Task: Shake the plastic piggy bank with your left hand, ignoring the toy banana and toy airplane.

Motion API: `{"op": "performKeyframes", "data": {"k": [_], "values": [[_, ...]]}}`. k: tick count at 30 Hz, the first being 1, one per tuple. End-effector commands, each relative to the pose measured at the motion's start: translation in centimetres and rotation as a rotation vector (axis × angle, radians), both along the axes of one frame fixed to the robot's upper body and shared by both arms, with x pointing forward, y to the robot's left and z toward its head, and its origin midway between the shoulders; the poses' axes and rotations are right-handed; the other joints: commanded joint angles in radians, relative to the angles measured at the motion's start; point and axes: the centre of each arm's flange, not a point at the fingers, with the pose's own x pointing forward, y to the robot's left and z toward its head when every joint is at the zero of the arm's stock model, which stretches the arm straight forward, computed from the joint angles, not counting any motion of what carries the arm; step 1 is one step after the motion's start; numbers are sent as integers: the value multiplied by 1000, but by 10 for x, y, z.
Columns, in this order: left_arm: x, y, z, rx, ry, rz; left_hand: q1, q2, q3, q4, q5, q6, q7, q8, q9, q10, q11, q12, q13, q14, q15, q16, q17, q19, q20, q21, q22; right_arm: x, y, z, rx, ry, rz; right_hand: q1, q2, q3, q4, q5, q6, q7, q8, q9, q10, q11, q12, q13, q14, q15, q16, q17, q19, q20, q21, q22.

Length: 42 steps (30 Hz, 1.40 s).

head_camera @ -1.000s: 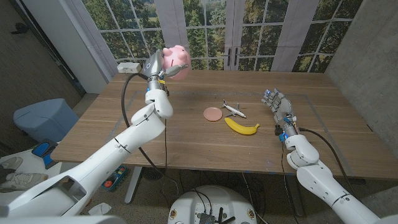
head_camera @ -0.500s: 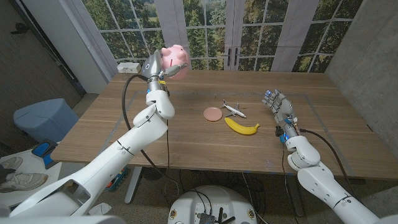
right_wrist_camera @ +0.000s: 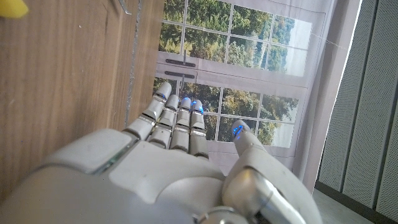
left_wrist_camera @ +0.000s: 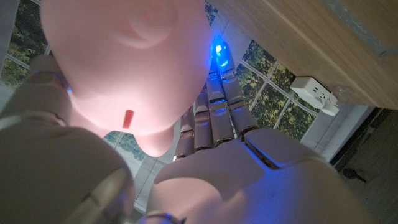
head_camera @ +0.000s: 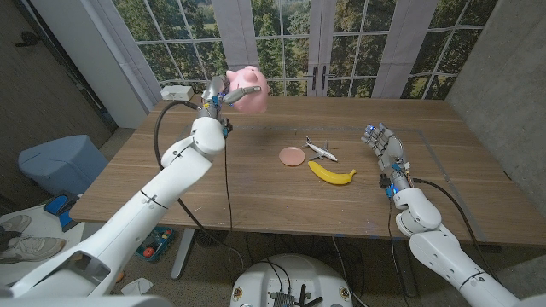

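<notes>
My left hand (head_camera: 216,93) holds the pink plastic piggy bank (head_camera: 247,89) up in the air above the table's far left part. In the left wrist view the pig's rounded pink body (left_wrist_camera: 134,65) sits against the palm of my left hand (left_wrist_camera: 236,155), fingers beside it. The toy banana (head_camera: 331,175) and the small white toy airplane (head_camera: 320,151) lie on the table near its middle. My right hand (head_camera: 385,149) stands above the table's right side, fingers apart, holding nothing; its fingers (right_wrist_camera: 177,121) reach out straight in the right wrist view.
A small pink disc (head_camera: 292,156) lies next to the airplane. A white power strip (head_camera: 177,91) sits at the table's far left corner. Windows stand behind the wooden table (head_camera: 256,196). A blue bin (head_camera: 60,162) is on the floor at the left.
My left hand has swung the piggy bank to the right and slightly down, with the forearm turning. The right hand, banana and airplane have stayed put.
</notes>
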Motion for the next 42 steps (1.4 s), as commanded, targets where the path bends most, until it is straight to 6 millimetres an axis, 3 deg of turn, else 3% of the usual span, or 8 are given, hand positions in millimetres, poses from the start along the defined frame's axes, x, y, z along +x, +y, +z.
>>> {"op": "performKeyframes", "data": {"k": [1,9,29,37,42], "values": [[8,12,12,-1,11,-437,437,443,40,3,115,372,-195,115,7,438,-429,2,235,326,-418,2,66,-68,-117,8,2,-3,1,0,0,-7,-8,-1,6,5,-4,6,9,-2,-3,4,6,-1,-2,5,6,-1,0,2,10,-1,-2,3],[8,13,16,59,-22,-530,437,445,40,3,115,367,-193,112,8,433,-423,0,237,322,-417,0,68,-75,-116,6,2,-3,3,1,-2,-9,-6,-1,6,5,-4,6,9,-2,-3,4,6,-1,-2,5,5,0,-1,2,11,0,-3,3],[8,14,16,54,0,-530,440,447,40,3,112,366,-190,111,10,433,-424,-6,238,319,-418,-1,74,-78,-115,6,3,0,2,3,-2,-11,-3,-1,6,5,-3,6,10,-3,-2,4,5,-1,-2,5,4,-3,-2,2,9,1,-7,4],[7,14,19,73,32,-465,440,448,40,3,111,365,-191,109,9,432,-423,-8,237,317,-417,-4,72,-80,-115,6,3,2,2,3,-2,-8,-1,-1,7,5,-3,6,9,-3,-3,4,6,-1,-2,5,6,-2,-2,2,10,1,-8,4],[0,13,23,86,80,-336,440,449,40,4,110,363,-188,108,9,430,-420,-9,240,316,-417,-5,72,-81,-113,6,3,2,2,3,-1,-11,0,0,7,6,-3,7,9,-2,-3,4,4,-4,-3,5,5,-5,-2,2,10,2,-9,4]]}}
